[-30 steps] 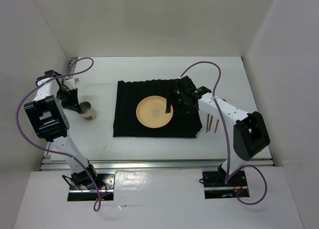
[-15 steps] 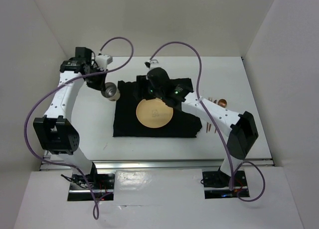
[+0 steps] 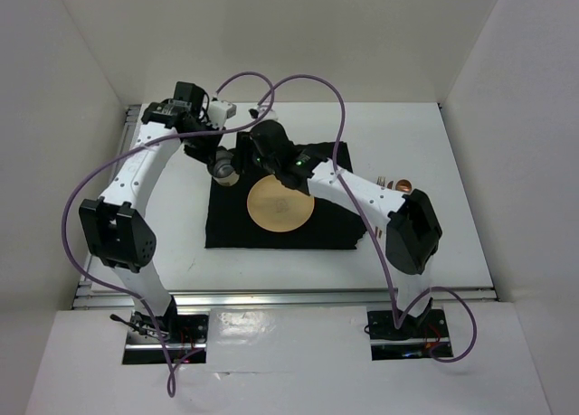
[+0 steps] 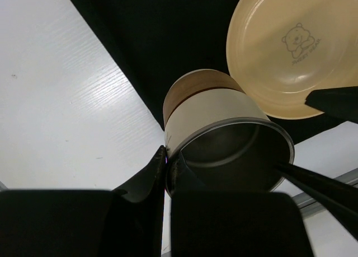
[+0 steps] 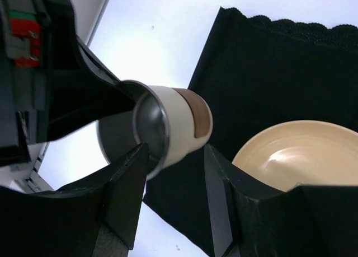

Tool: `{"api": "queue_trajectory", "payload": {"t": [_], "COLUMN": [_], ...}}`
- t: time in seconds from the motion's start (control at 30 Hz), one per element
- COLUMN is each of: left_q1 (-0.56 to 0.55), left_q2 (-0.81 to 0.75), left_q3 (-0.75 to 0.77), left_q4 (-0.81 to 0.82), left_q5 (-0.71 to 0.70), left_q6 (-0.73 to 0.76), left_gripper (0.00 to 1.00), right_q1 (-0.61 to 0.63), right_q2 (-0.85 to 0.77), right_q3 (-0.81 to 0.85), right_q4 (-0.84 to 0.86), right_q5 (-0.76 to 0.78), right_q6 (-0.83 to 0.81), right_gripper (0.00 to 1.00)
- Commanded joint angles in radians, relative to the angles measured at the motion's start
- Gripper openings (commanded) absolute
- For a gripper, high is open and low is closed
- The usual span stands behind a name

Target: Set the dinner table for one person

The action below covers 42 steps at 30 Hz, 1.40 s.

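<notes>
I see the worktop as the floor of a white-walled enclosure. Its long axis runs left to right across the top view, with silver rails along the near edge and the left side. A black mat lies square to it near the middle, and a cream plate with a small bear print sits on the mat. White surface shows to the left of the mat, behind it and to its right. On the right, a few small brown utensils lie just beside the mat, partly hidden by the right arm.

Both arms reach to the mat's far-left corner, close together, with their cables looping above. The left gripper is pinched narrow on the rim wall of a cup, which has a pale body, a brown band at the base and a metal inside. It holds the cup tipped on its side above the mat's edge, next to the plate. The right gripper stands about half apart, one finger at the cup's open mouth and the other outside the cup. I cannot tell whether its pads touch the cup.
</notes>
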Motion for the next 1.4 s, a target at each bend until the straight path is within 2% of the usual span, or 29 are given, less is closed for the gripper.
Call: {"api": "queue_trajectory", "payload": {"t": [0.0, 0.17, 0.27, 0.4, 0.43, 0.53, 0.57, 0.6, 0.7, 0.73, 0.83, 0.97, 1.23, 1.37], "left_q1": [-0.021, -0.044, -0.053, -0.053, -0.053, -0.053, -0.053, -0.053, -0.053, -0.053, -0.053, -0.019, 0.201, 0.248], "left_q2": [0.004, 0.013, 0.013, -0.008, -0.009, -0.028, -0.038, -0.038, -0.061, -0.070, -0.090, -0.117, -0.162, -0.162], "left_q3": [0.043, 0.022, 0.022, 0.032, 0.019, -0.012, -0.026, -0.026, -0.035, -0.035, -0.022, -0.009, -0.106, -0.139], "left_q4": [-0.006, -0.006, -0.006, -0.006, -0.006, -0.006, 0.003, 0.003, 0.003, 0.003, 0.003, 0.012, 0.032, 0.032], "left_q5": [-0.016, -0.016, 0.004, 0.013, 0.013, 0.041, 0.054, 0.055, 0.078, 0.088, 0.064, -0.005, 0.048, 0.091], "left_q6": [-0.026, -0.026, -0.026, -0.035, -0.035, -0.035, -0.035, -0.035, -0.026, -0.026, -0.026, -0.046, -0.055, -0.055], "left_gripper": [0.00, 0.00, 0.00, 0.00, 0.00, 0.00, 0.00, 0.00, 0.17, 0.36, 0.42, 0.72, 0.73, 0.73], "right_q1": [0.003, 0.003, 0.003, 0.003, 0.003, 0.003, 0.003, 0.003, 0.003, 0.003, -0.067, -0.191, -0.415, -0.491], "right_q2": [-0.007, -0.019, 0.033, 0.044, 0.044, 0.044, 0.044, 0.055, 0.055, 0.055, 0.067, 0.030, 0.094, 0.134], "right_q3": [-0.017, -0.039, 0.023, -0.003, -0.003, -0.003, -0.003, 0.007, 0.039, 0.055, 0.107, 0.087, 0.138, 0.147], "right_q4": [0.091, 0.103, 0.016, -0.022, -0.023, -0.035, -0.045, -0.058, -0.093, -0.130, -0.223, -0.257, -0.412, -0.423], "right_q5": [-0.003, -0.012, 0.012, 0.060, 0.060, 0.060, 0.072, 0.086, 0.136, 0.170, 0.150, 0.100, 0.149, 0.139], "right_q6": [0.014, 0.014, 0.026, 0.035, 0.035, 0.035, 0.035, 0.035, 0.023, 0.014, -0.018, -0.077, -0.189, -0.189], "right_gripper": [0.52, 0.49, 0.45, 0.41, 0.38, 0.17, 0.00, 0.00, 0.00, 0.00, 0.00, 0.00, 0.00, 0.00]}}
